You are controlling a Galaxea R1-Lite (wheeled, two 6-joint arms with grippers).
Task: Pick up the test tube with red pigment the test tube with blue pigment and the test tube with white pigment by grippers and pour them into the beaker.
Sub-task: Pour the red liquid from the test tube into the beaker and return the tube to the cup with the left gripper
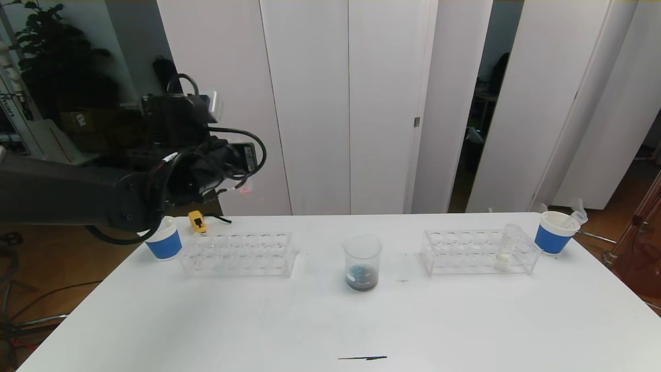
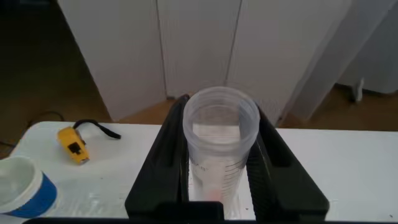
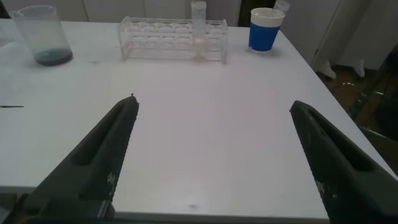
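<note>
1. White table (image 1: 258,320); beaker (image 1: 362,268) mid-table.
2. My left gripper (image 2: 217,186), raised by the left cup (image 1: 164,238), clamps a tube (image 2: 219,146).
3. My right gripper (image 3: 214,162) is open.
4. White tube (image 1: 505,249) stands in the right rack (image 1: 477,253): probably slick, fragile glass; grip mid-body.

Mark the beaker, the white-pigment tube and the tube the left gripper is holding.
beaker (image 1: 362,258): head view, clear wall above the dark liquid.
test tube with white pigment (image 1: 505,253): head view, lower part, in the right rack.
held tube (image 2: 219,143): left wrist view, clear wall below the rim.
</note>
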